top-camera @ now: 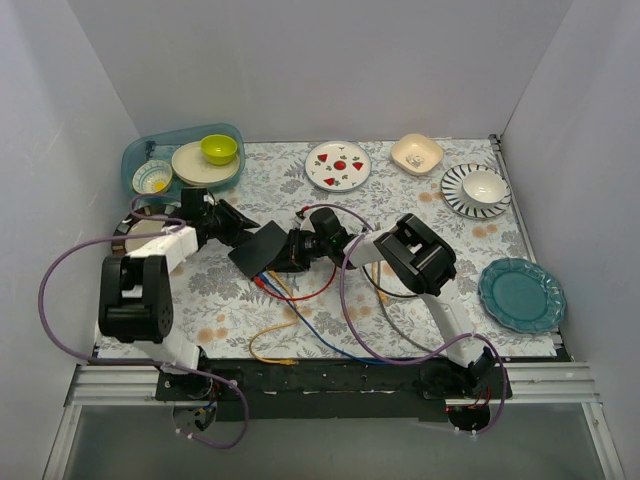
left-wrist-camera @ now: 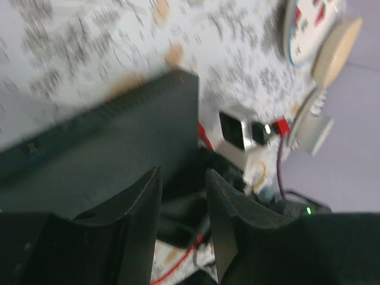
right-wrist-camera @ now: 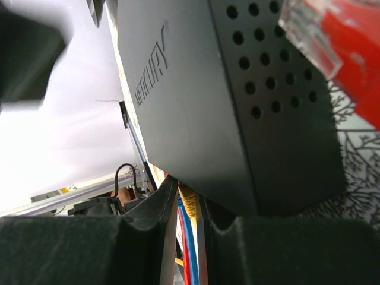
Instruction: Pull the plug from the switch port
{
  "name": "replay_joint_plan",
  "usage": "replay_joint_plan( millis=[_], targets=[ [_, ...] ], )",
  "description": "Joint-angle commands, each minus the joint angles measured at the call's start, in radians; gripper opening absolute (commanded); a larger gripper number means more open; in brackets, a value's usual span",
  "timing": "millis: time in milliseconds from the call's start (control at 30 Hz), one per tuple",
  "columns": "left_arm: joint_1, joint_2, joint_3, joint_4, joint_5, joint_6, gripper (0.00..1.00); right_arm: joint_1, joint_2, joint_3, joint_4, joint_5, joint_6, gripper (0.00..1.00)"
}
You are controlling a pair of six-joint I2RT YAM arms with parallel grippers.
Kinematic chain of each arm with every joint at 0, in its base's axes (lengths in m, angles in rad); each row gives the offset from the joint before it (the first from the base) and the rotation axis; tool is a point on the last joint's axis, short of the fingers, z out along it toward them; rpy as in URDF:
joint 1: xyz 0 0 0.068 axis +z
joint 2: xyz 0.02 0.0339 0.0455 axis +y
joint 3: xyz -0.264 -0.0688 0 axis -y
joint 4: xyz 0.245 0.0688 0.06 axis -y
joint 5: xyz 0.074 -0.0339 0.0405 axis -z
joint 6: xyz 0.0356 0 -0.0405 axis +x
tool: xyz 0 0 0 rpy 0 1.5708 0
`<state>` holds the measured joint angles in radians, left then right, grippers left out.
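Setting: robot test cell in a lab, not a home. Evidence: plain white panel walls [top-camera: 300,60] box the counter [top-camera: 230,300] on three sides. An aluminium rail [top-camera: 320,385] along the near edge carries both arm mounts. Crockery such as a teal plate [top-camera: 521,294] sits on floral cloth.

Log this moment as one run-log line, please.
left gripper: at matte black rectangular switch | right gripper: by cabled edge | clear-tipped red plug: unplugged

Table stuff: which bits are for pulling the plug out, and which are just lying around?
For the job: switch, yellow plug, cables.

Just lying about: strawberry plate, teal plate, striped plate, beige bowl, green bowl, blue tray.
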<state>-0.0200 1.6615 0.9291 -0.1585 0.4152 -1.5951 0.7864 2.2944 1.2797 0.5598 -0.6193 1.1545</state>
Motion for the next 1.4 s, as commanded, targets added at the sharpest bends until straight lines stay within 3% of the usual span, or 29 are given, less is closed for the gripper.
replay_joint_plan(
  millis=[0, 133, 267, 533, 767, 900, 1133, 1267, 1367],
  targets=[
    [-0.035, -0.180, -0.133, -0.047, 0.114, -0.065, 0.36, 0.005, 0.016, -0.037, -0.078, 0.056, -0.044, 0.03],
    [-0.077, -0.200, -0.260, 0.008, 0.230, -0.065, 0.34, 0.001, 0.014, -0.040, -0.106, 0.058, -0.070, 0.01],
    [-0.092, -0.194, -0.341, 0.011, 0.170, -0.054, 0.34, -0.003, 0.008, -0.051, -0.130, 0.056, -0.102, 0.01],
    [-0.090, -0.129, -0.283, -0.078, 0.014, -0.005, 0.33, -0.001, -0.044, -0.128, -0.176, 0.056, -0.177, 0.01],
    [-0.086, -0.115, -0.222, -0.087, -0.001, -0.008, 0.33, -0.024, -0.139, -0.239, -0.207, 0.076, -0.242, 0.01],
    [-0.075, -0.173, -0.194, -0.056, 0.031, -0.011, 0.34, -0.082, -0.318, -0.347, -0.208, 0.212, -0.291, 0.01],
    [-0.070, -0.224, -0.151, 0.005, 0.088, -0.022, 0.36, -0.229, -0.643, -0.341, -0.386, 0.423, -0.437, 0.01],
    [-0.067, -0.218, -0.157, 0.004, 0.089, -0.023, 0.36, -0.311, -0.745, -0.349, -0.413, 0.535, -0.453, 0.01],
    [-0.067, -0.212, -0.177, 0.005, 0.086, -0.025, 0.36, -0.335, -0.756, -0.304, -0.527, 0.641, -0.495, 0.01]
  ],
)
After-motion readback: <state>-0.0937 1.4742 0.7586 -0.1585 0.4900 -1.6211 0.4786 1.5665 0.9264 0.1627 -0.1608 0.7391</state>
